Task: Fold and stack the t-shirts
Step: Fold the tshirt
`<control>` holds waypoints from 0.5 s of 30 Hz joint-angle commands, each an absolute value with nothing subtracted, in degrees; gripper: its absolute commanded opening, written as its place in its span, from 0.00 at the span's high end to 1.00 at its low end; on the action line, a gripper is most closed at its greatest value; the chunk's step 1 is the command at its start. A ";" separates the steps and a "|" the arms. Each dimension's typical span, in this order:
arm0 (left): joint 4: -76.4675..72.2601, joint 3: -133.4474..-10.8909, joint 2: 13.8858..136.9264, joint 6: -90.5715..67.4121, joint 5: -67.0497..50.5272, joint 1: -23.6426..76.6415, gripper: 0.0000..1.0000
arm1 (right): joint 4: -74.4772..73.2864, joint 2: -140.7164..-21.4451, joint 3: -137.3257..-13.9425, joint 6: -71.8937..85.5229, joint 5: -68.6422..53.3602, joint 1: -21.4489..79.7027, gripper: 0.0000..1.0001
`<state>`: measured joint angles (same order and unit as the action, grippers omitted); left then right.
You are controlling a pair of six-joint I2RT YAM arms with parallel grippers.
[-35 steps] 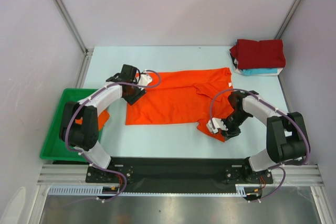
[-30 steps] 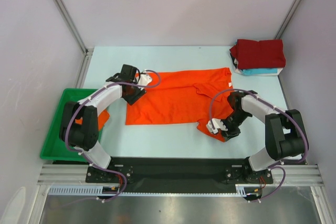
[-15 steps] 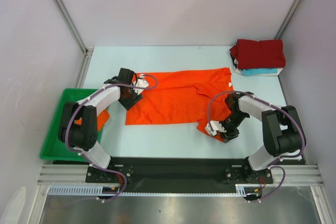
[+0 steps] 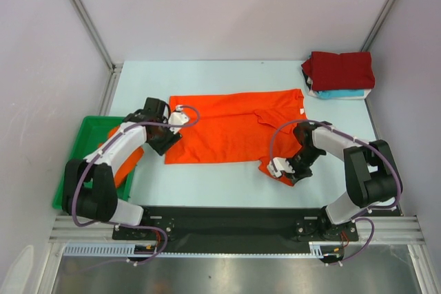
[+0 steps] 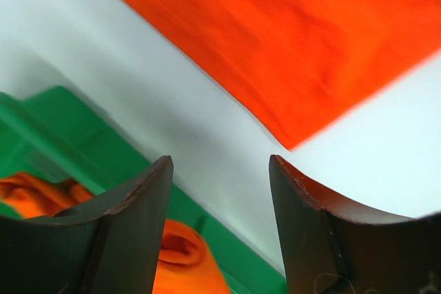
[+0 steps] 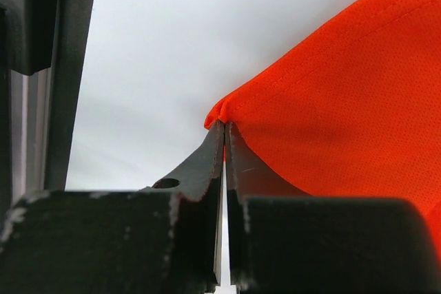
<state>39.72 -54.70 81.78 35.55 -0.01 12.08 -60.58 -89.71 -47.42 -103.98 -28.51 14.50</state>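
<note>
A bright orange t-shirt [image 4: 227, 129] lies spread flat in the middle of the table. My right gripper [image 4: 292, 174] is at its near right sleeve, shut on the hem; the right wrist view shows the jaws [image 6: 224, 127] pinched together on the cloth's edge [image 6: 331, 94]. My left gripper [image 4: 164, 144] hangs open over the shirt's near left corner, holding nothing. In the left wrist view that corner [image 5: 289, 53] lies beyond the open gripper [image 5: 220, 170]. A folded dark red t-shirt [image 4: 341, 68] sits on a turquoise one [image 4: 341, 93] at the far right.
A green tray [image 4: 89, 123] stands at the table's left edge with more orange cloth [image 4: 126, 168] in it, also seen in the left wrist view [image 5: 179, 259]. Frame posts rise at the back corners. A black rail runs along the near edge.
My left gripper has moved from the shirt's far left edge toward me, to its near left corner. My right gripper has shut on the sleeve hem.
</note>
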 commanded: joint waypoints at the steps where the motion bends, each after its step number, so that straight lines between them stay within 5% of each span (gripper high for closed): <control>1: 46.22 -53.35 81.20 36.83 -6.58 10.81 0.36 | -58.62 -88.77 -47.63 -101.34 -26.81 14.85 1.00; 15: 47.02 -58.80 92.98 35.42 -11.78 9.23 0.32 | -57.31 -89.73 -48.60 -96.68 -26.63 16.08 1.00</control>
